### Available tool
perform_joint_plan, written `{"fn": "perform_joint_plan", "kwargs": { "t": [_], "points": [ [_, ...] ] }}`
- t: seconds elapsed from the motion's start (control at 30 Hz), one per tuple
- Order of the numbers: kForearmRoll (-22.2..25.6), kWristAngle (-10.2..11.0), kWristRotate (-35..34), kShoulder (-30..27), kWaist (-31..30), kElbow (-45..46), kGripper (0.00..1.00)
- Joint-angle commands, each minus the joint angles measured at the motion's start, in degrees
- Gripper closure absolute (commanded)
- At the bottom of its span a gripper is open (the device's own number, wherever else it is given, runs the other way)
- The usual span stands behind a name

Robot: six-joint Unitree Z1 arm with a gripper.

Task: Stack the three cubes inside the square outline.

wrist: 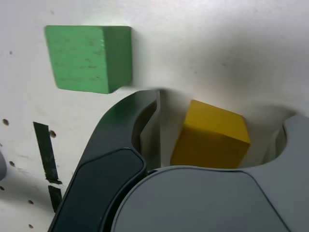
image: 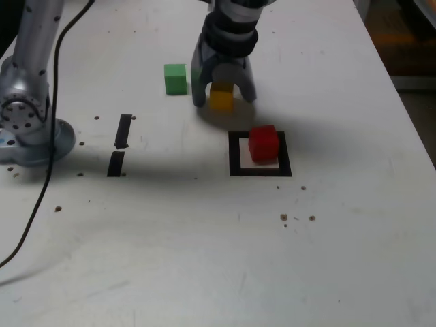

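Observation:
The yellow cube (image: 221, 98) (wrist: 210, 140) sits on the white table between the two fingers of my gripper (image: 223, 97) (wrist: 224, 116), which is open and lowered around it; the wrist view shows a gap between the dark finger (wrist: 145, 121) and the cube. The green cube (image: 176, 78) (wrist: 87, 58) rests on the table just to the exterior view's left of the gripper. The red cube (image: 263, 144) stands inside the square outline (image: 234, 155), nearer the camera than the gripper, towards the outline's right part.
Two short black tape strips (image: 123, 131) (image: 116, 163) lie at the exterior view's left, both showing in the wrist view (wrist: 46, 150). The arm's base (image: 27, 116) and a black cable (image: 42, 191) occupy the far left. The table's right edge (image: 409, 116) runs diagonally.

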Motion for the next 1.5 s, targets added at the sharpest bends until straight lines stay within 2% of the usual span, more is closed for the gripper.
{"fn": "perform_joint_plan", "kwargs": {
  "t": [0.0, 0.23, 0.33, 0.57, 0.8, 0.9, 1.07, 1.17, 1.23, 1.37, 1.47],
  "points": [
    [-0.2, -0.2, 0.2, 0.2, 0.1, 0.0, 0.23],
    [-0.5, -0.4, 0.2, 0.1, 0.2, 0.0, 0.49],
    [-0.6, -0.3, 0.2, 0.3, 0.2, 0.1, 0.56],
    [-0.2, -0.9, 1.4, -0.1, 0.3, -0.8, 0.59],
    [1.9, -0.7, 0.7, -3.9, 0.1, -1.3, 0.71],
    [5.6, -1.0, -0.3, -6.3, -0.9, -3.6, 0.73],
    [15.4, -1.7, -4.3, -10.6, -5.5, -11.2, 0.75],
    [19.5, -2.7, -7.3, -11.3, -8.7, -15.1, 0.75],
    [20.9, -4.2, -9.3, -11.0, -10.5, -16.7, 0.75],
    [21.3, -7.0, -12.5, -9.6, -13.8, -18.1, 0.75],
    [21.1, -7.9, -14.4, -8.3, -16.0, -19.0, 0.75]
  ]
}}
